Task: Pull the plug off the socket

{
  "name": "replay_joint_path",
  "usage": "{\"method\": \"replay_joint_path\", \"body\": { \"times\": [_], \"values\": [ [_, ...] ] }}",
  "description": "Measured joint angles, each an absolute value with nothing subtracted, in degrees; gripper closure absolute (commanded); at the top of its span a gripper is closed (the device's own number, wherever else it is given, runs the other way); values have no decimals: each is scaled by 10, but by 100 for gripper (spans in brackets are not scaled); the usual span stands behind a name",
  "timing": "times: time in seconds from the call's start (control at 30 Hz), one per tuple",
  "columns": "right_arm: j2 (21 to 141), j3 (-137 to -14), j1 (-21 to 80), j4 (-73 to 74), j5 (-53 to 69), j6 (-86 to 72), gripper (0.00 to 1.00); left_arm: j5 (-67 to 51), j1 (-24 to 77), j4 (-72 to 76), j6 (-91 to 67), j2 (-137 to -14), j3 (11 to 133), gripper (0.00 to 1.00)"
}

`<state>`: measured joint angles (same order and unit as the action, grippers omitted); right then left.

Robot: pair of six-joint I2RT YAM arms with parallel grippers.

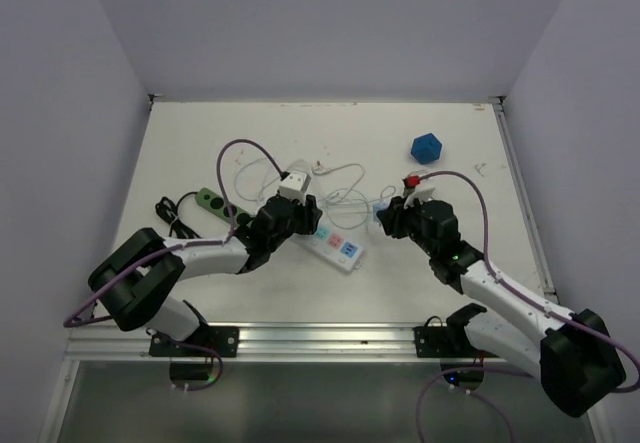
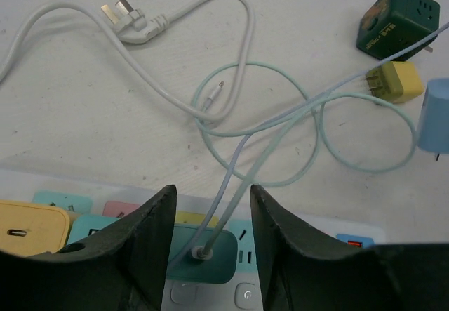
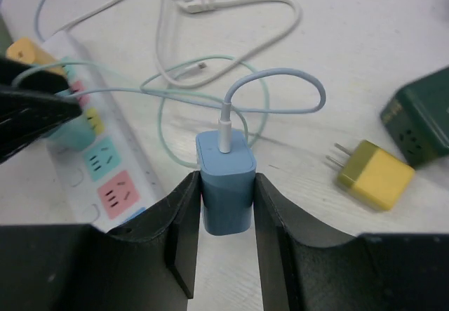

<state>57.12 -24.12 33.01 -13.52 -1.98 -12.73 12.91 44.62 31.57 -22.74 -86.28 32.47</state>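
Note:
A white power strip [image 1: 340, 248] with coloured sockets lies mid-table. A teal plug [image 2: 203, 255] with a pale cable sits in it, and a yellow plug [image 2: 24, 230] sits further along. My left gripper [image 2: 212, 199] hangs over the teal plug, its fingers open to either side and a gap showing on the right. My right gripper [image 3: 226, 184] is shut on a blue plug [image 3: 226, 177] with a light-blue cable. It holds the plug off the strip [image 3: 77, 181], over bare table. The blue plug [image 2: 435, 118] also shows at the edge of the left wrist view.
A loose yellow plug [image 3: 375, 177] and a dark green cube socket [image 3: 421, 125] lie right of the blue plug. White cable with a three-pin plug [image 2: 133, 23] and mint cable loops [image 2: 280, 135] lie beyond the strip. A blue die [image 1: 426, 148] sits at the back right, a green strip [image 1: 210, 200] at the left.

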Motion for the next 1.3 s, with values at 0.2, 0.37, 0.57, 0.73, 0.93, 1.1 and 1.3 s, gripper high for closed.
{"method": "replay_joint_path", "body": {
  "times": [0.2,0.37,0.57,0.73,0.93,1.1,1.3],
  "values": [
    [566,-217,227,-134,-3,-213,86,139,442,265,-227,-833,325,40],
    [638,-217,149,-154,38,-281,85,137,442,248,-228,-822,325,35],
    [737,-222,103,-181,85,-321,77,136,442,228,-225,-807,325,35],
    [746,-225,86,-193,102,-334,50,135,442,209,-214,-792,322,29],
    [726,-241,79,-174,103,-328,31,136,443,186,-199,-775,322,20],
    [654,-269,79,-128,103,-306,25,146,436,150,-176,-742,322,12],
    [569,-286,83,-101,128,-281,37,148,422,112,-160,-721,326,12]
  ]
}}
